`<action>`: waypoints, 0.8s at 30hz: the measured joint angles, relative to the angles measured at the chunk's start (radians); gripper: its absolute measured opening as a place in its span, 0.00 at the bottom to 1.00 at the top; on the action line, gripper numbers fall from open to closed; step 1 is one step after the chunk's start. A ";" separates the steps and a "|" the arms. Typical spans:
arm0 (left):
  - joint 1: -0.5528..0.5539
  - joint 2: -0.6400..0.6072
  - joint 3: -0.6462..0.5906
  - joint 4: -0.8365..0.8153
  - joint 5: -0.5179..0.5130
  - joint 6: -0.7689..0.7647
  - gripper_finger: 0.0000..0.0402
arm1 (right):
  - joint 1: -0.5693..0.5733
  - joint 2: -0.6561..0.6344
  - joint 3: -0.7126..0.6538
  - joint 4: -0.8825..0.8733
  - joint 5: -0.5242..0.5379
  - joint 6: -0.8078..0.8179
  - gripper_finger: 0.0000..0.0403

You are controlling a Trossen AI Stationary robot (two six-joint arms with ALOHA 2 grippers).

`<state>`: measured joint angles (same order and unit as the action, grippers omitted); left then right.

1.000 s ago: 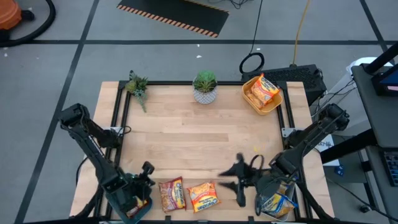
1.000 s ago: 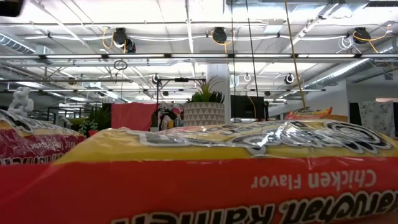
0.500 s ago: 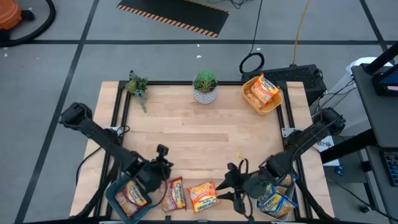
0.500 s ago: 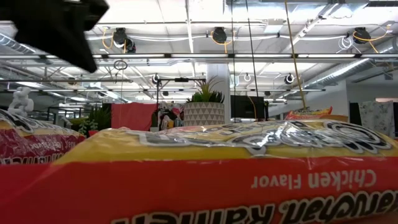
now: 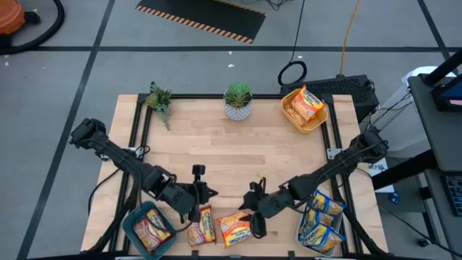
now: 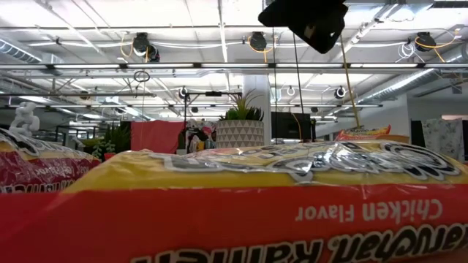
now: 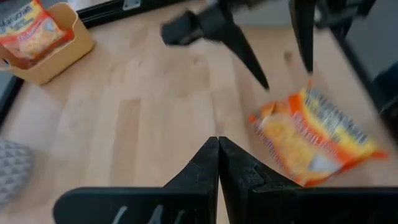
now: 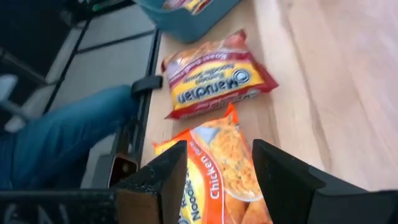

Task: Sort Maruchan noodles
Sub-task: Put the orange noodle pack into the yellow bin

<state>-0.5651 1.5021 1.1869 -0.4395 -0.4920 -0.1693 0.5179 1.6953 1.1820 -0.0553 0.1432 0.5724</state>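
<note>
From above, the tabletop (image 5: 238,155) carries two loose packets at its near edge: a red packet (image 5: 201,224) and an orange packet (image 5: 235,227) side by side. The left end effector (image 5: 198,196) hangs just above the red packet, and the right end effector (image 5: 253,217) sits just beside the orange packet's right side. A teal bin (image 5: 148,227) at the near left corner holds a red packet, a yellow bin (image 5: 304,110) at the far right corner holds an orange one, and blue-and-yellow packets (image 5: 320,224) lie at the near right corner, so the colours seem to be grouped by container. Two potted plants (image 5: 237,100) stand along the far edge.

The low view is nearly filled by the orange packet (image 6: 241,212) lying right in front of the lens; a dark arm part (image 6: 303,20) hangs above, and I cannot tell whose.

The left wrist view shows that arm's fingers (image 7: 214,168) pressed together and empty, with the orange packet (image 7: 314,137) ahead and the other arm's fingers above it.

The right wrist view shows its fingers (image 8: 158,180) spread apart, straddling the orange packet (image 8: 224,162), probably lined up to pinch it; the red packet (image 8: 214,78) lies beyond, near the teal bin (image 8: 186,12).
</note>
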 joint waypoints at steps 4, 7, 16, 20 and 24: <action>-0.030 0.000 0.002 0.040 0.002 -0.069 0.04 | 0.007 0.027 0.000 -0.001 -0.044 -0.119 0.44; -0.059 0.000 0.002 0.031 0.005 -0.064 0.04 | 0.014 0.064 0.000 -0.001 -0.044 -0.228 0.44; -0.106 0.000 0.002 0.008 0.005 -0.064 0.04 | -0.018 0.120 0.000 -0.041 -0.040 -0.272 0.44; -0.119 0.000 0.002 0.007 0.005 -0.067 0.04 | -0.021 0.119 -0.001 -0.139 -0.042 -0.311 0.44; -0.130 0.000 0.002 0.007 0.004 -0.067 0.04 | -0.021 0.120 0.000 -0.236 -0.041 -0.350 0.44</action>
<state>-0.6952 1.5021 1.1885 -0.4326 -0.4877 -0.2367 0.4969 1.8149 1.1816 -0.2913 0.1024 0.2226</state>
